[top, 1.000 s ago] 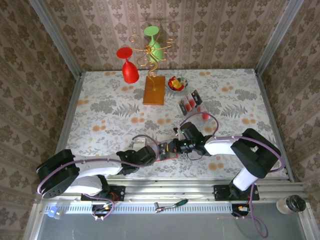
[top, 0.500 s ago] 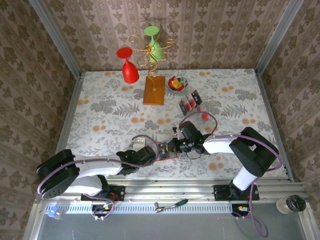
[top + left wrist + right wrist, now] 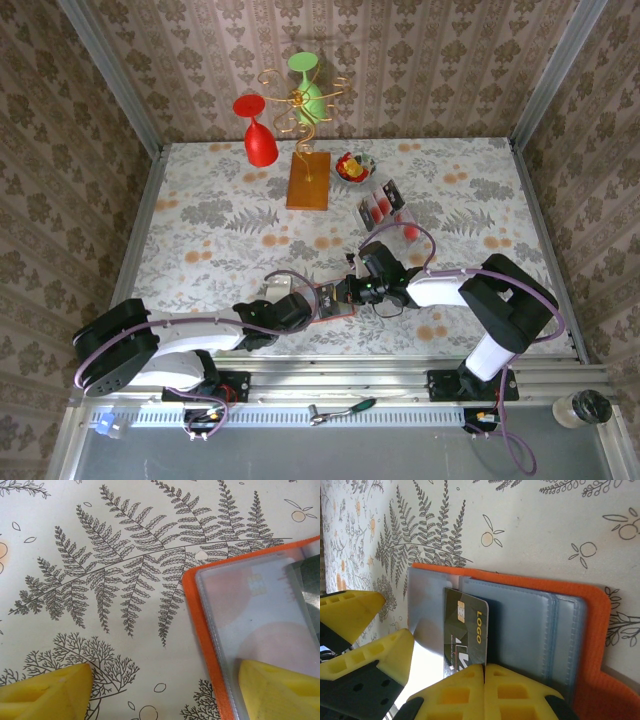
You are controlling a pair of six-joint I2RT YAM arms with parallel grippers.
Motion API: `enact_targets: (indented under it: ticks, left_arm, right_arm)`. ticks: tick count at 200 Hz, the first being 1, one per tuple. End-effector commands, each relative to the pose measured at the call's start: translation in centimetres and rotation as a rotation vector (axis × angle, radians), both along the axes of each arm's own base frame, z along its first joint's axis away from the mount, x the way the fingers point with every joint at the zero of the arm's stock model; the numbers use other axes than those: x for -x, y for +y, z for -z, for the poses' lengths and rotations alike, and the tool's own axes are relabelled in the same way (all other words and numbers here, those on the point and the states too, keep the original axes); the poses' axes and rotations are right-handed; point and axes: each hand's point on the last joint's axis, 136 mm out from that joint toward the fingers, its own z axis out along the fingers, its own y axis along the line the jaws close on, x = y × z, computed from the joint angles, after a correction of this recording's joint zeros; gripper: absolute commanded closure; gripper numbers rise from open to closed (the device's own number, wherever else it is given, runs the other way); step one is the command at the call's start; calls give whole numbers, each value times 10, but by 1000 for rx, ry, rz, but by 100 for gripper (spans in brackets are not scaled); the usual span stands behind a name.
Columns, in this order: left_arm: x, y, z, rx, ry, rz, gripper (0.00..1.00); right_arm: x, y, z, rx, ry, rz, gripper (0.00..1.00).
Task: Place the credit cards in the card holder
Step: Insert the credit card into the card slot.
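The orange card holder [image 3: 590,605] lies open on the table near the front edge [image 3: 337,311], its grey-blue inner panel [image 3: 525,630] facing up. My right gripper [image 3: 484,666] is shut on a dark credit card [image 3: 465,625] marked LOGO, holding it nearly flat, face up, over the holder at the clear pocket's opening. My left gripper [image 3: 165,690] is open. One of its fingers [image 3: 280,690] rests on the holder's clear pocket and the other sits on the tablecloth. A pale card [image 3: 260,610] with a chip shows through that pocket. More credit cards [image 3: 380,207] lie farther back.
An orange-brown block with a gold wire stand [image 3: 308,180] stands at the back, carrying a red glass [image 3: 258,140] and a green glass [image 3: 308,85]. A small bowl of red and yellow pieces [image 3: 354,166] sits beside it. Patterned walls close in the table.
My right gripper has edged slightly left with the dark card. The left arm has stayed still.
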Motion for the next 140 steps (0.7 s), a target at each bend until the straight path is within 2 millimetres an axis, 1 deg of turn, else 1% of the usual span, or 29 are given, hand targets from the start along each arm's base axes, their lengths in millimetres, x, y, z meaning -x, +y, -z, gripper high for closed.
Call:
enact_targets:
  ticks: [1,27,140]
  left_arm:
    - [5,9,8,-31,12,-11,22]
    - [5,9,8,-31,12,-11,22]
    - [5,9,8,-30,11,-11,22]
  right_arm:
    - [-8,-7,6,52,-6,35,100]
    - [-10,-6,5,46,-6,37,100]
    - [-5,3,7,25,15,19,100]
